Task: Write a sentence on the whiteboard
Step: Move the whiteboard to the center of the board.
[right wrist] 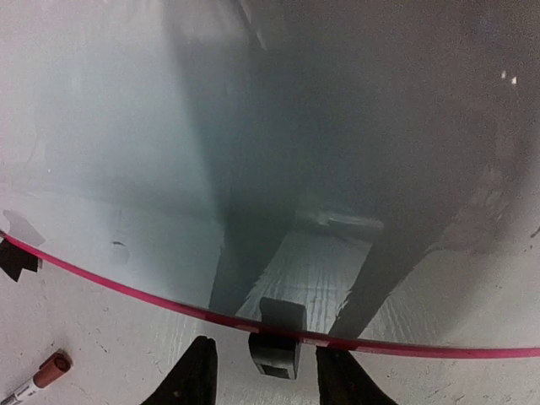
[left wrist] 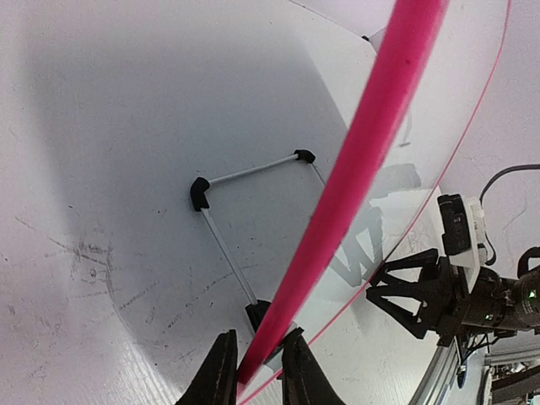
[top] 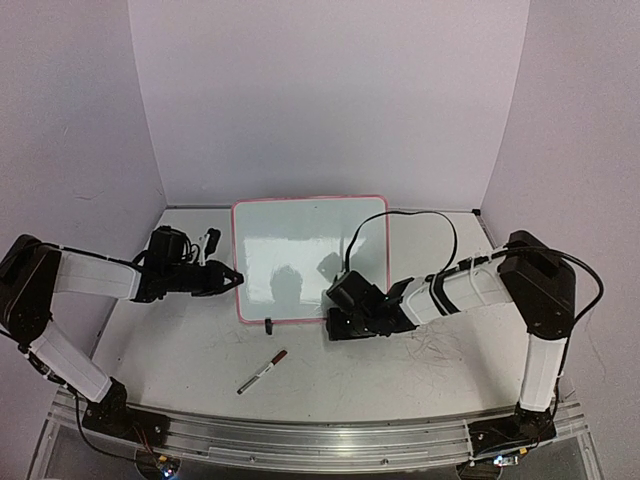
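Note:
The whiteboard (top: 300,250), white with a pink frame, stands tilted back at the table's middle. No sentence shows on its face. My left gripper (top: 232,278) is at the board's left edge. In the left wrist view its jaws (left wrist: 258,336) are closed round the pink frame (left wrist: 371,143). My right gripper (top: 334,318) is at the board's lower right edge. In the right wrist view it (right wrist: 266,346) straddles a black clip foot (right wrist: 274,359), open, with a gap on each side. The other clip foot (top: 268,324) stands free.
A marker (top: 262,372) with a brown cap lies on the table in front of the board, also low left in the right wrist view as the marker (right wrist: 38,380). A wire stand (left wrist: 253,177) props the board from behind. A black cable (top: 420,215) loops at the back right.

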Controlling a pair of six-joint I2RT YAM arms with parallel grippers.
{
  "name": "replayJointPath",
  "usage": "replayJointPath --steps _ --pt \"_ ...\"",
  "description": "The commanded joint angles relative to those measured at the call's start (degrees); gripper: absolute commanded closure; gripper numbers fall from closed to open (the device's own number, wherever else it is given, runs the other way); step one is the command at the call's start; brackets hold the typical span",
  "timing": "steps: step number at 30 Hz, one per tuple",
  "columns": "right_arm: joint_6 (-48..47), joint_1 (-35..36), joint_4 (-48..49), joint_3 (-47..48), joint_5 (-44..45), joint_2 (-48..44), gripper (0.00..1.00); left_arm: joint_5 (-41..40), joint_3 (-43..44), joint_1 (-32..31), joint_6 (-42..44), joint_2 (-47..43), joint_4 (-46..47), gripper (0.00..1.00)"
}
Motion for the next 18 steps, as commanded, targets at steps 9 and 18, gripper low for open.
replayJointPath --steps 9,18 --pt "0.8 2.1 3.2 0.4 10.6 1.5 0.84 -4.0 -5.5 1.4 2.7 -5.9 1.3 1.0" --pt "1.3 2.0 6.1 -9.2 16.5 -5.6 1.0 -0.7 -6.8 1.6 1.7 -6.5 4.8 1.0"
